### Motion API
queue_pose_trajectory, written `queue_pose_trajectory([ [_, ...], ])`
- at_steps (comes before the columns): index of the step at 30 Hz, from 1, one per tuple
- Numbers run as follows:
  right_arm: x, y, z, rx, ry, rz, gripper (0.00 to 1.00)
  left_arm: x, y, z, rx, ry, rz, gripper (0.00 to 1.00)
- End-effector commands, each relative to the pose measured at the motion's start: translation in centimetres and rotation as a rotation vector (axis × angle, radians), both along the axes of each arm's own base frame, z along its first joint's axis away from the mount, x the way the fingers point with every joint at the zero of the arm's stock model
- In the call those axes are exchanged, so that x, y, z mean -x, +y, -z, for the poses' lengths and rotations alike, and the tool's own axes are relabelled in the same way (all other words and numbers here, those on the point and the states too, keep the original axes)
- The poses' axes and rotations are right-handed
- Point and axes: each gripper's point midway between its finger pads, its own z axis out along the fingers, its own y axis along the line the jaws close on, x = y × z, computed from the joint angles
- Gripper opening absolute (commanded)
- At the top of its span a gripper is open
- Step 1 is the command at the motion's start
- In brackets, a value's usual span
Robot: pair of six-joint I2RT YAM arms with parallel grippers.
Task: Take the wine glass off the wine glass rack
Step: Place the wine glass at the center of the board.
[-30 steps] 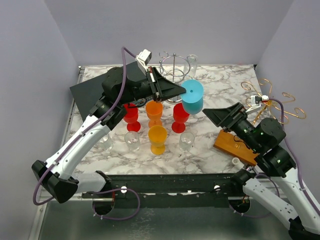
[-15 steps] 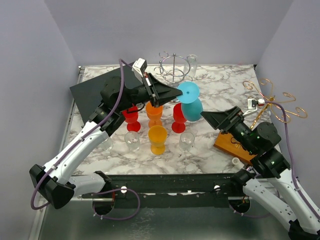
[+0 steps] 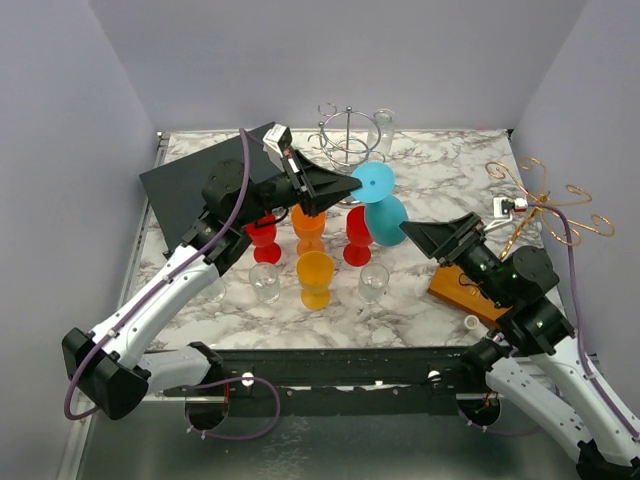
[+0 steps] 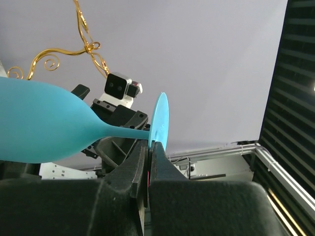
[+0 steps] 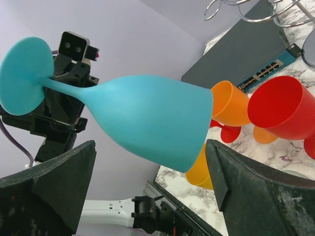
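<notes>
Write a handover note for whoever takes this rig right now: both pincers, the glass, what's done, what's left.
Left pincer: shut on the foot of the blue glass, holding it tilted in mid-air.
Right pincer: open, jaws just short of the bowl, not gripping.
Done: glass is clear of the wire rack and the gold rack.
Left: likely pass it to the right pincer or set it down.

Turquoise wine glass point(image 3: 386, 218); marbled table point(image 3: 450, 175) (grey veins).
</notes>
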Motion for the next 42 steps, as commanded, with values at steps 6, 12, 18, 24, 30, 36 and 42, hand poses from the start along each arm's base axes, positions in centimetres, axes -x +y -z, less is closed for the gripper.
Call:
queue_pose_trajectory([
  [6,0.3,1.1,-0.9,-0.071,-0.055,-0.065,1.00,-0.2,2.4,-1.9,0.140,0.076,-0.045,0.00],
  [12,0.0,1.0,-0.3,-0.069,-0.023,-0.052,1.00,-0.5,3.6,-2.5,0.165,0.072,-0.075,0.00],
  [18,0.1,2.2,-0.6,-0.082,-0.047,-0.114,0.99,-0.6,3.5,-2.3,0.198,0.098,-0.056,0.00],
  [24,0.3,3.2,-1.5,-0.128,-0.102,-0.176,0.95,-0.6,3.4,-1.9,0.226,0.127,-0.027,0.00],
  [30,0.7,3.7,-1.9,-0.171,-0.130,-0.216,0.88,-0.8,3.2,-1.0,0.252,0.160,-0.006,0.00],
  [36,1.0,3.9,-1.6,-0.208,-0.134,-0.244,0.75,-1.0,2.9,-0.2,0.260,0.174,0.014,0.00],
  [42,1.2,3.7,-1.8,-0.225,-0.142,-0.241,0.48,-1.2,2.8,0.9,0.255,0.183,0.019,0.00],
])
